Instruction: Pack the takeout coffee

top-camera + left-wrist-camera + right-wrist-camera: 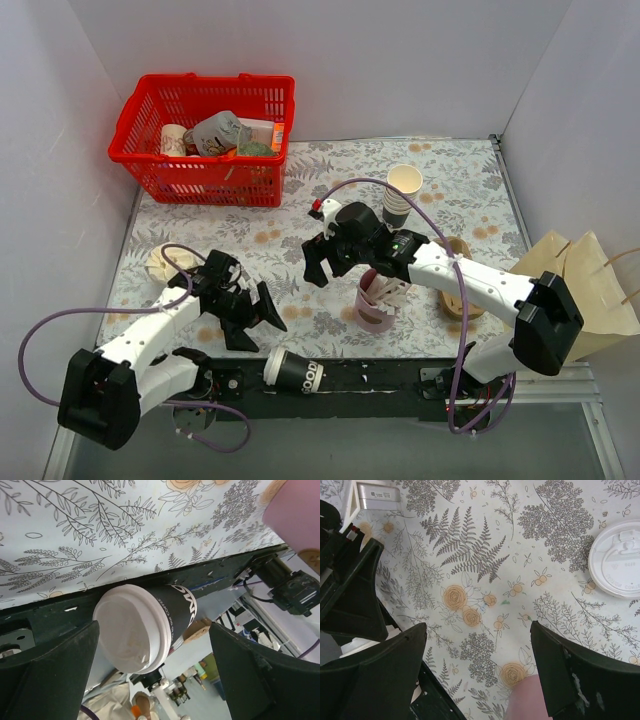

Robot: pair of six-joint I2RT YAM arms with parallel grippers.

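Observation:
The takeout coffee [296, 372], a dark cup with a white lid, lies on its side on the black rail at the table's near edge. In the left wrist view its lid [131, 630] faces the camera, and the dark body [179, 609] points away to the right. My left gripper [255, 315] hangs open just above and left of it, and nothing sits between the spread fingers of this gripper [155, 680]. My right gripper [318, 262] is open over the flowered cloth; its wrist view shows cloth and part of a pink cup between the jaws of the gripper [477, 680].
A pink cup of white sticks [375, 305] stands under the right arm. Behind it is a stack of cream cups [402, 195]. A red basket [205, 125] with items sits at the back left. A paper bag [580, 290] lies at the right. A loose white lid [620, 557] rests on the cloth.

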